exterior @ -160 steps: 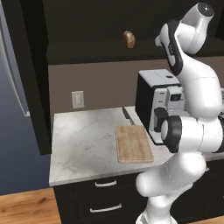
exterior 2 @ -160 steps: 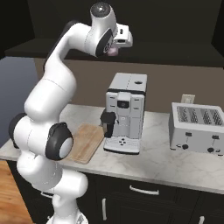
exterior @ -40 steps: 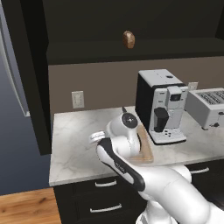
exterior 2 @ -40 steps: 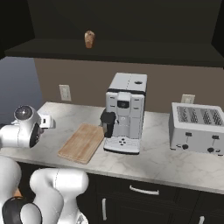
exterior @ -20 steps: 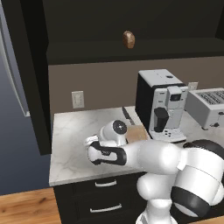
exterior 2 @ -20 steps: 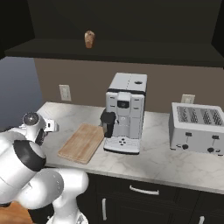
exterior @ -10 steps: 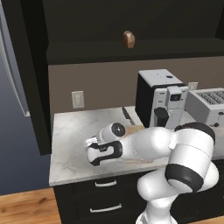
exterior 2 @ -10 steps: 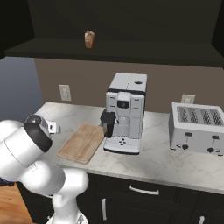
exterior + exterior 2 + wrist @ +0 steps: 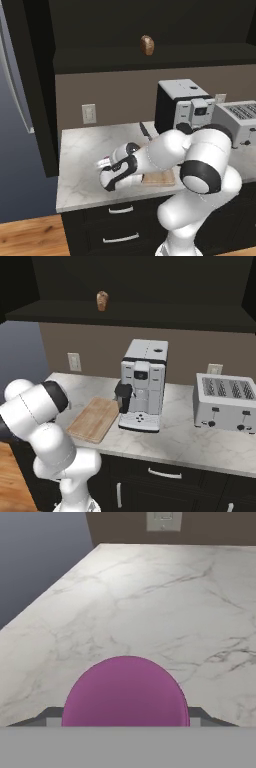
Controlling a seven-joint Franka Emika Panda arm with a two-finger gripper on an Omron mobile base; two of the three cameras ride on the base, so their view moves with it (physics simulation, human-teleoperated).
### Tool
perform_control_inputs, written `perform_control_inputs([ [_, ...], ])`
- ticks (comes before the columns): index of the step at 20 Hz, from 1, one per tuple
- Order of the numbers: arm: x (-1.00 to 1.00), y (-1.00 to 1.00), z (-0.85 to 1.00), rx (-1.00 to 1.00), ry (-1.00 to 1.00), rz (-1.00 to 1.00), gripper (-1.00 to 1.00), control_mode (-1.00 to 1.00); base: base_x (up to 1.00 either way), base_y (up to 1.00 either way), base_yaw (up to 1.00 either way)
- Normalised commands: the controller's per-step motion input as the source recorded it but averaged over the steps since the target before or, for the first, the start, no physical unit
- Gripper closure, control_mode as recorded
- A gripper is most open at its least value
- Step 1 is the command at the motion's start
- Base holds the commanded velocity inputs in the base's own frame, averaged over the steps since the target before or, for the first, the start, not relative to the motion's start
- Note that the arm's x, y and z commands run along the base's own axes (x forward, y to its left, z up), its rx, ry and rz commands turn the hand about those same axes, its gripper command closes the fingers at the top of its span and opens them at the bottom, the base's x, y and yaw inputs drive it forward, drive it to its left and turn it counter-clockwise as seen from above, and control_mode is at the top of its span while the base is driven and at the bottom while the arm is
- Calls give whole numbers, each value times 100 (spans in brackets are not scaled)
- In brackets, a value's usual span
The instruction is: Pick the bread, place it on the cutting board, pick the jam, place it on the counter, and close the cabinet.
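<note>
The white arm is bent low over the white-grey veined marble counter [image 9: 82, 165], and its two-finger gripper [image 9: 103, 163] hangs close above the slab, near the front edge and toward the left end. In the hand view a round purple-magenta jam jar [image 9: 126, 692] sits between the two dark finger tips, one tip at each side of it, so the fingers are closed on the jar. From the pictures I cannot tell if the jar touches the marble or is a little above it.

The small rounded brown bread loaf [image 9: 147, 45] stands on the dark shelf of the black-brown upper cabinet [image 9: 150, 286], high above the counter. The flat light-tan wooden cutting board [image 9: 94, 418] lies on the counter near the front edge, just beside the left of the silver and black coffee machine [image 9: 142, 385]. A silver toaster [image 9: 226, 403] stands toward the right end of the counter. A white wall outlet [image 9: 88, 113] is on the brown wall behind the left end.
</note>
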Motion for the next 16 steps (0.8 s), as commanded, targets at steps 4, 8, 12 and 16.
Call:
perform_control_inputs([
  [4, 14, 4, -16, 0, 0, 0, 100, -100, 0, 0, 0],
  [8, 9, 4, -14, 0, 0, 0, 100, -100, 0, 0, 0],
  [12, 4, 4, -12, 0, 0, 0, 100, -100, 0, 0, 0],
  [16, 0, 6, -10, 0, 0, 0, 100, -100, 0, 0, 0],
])
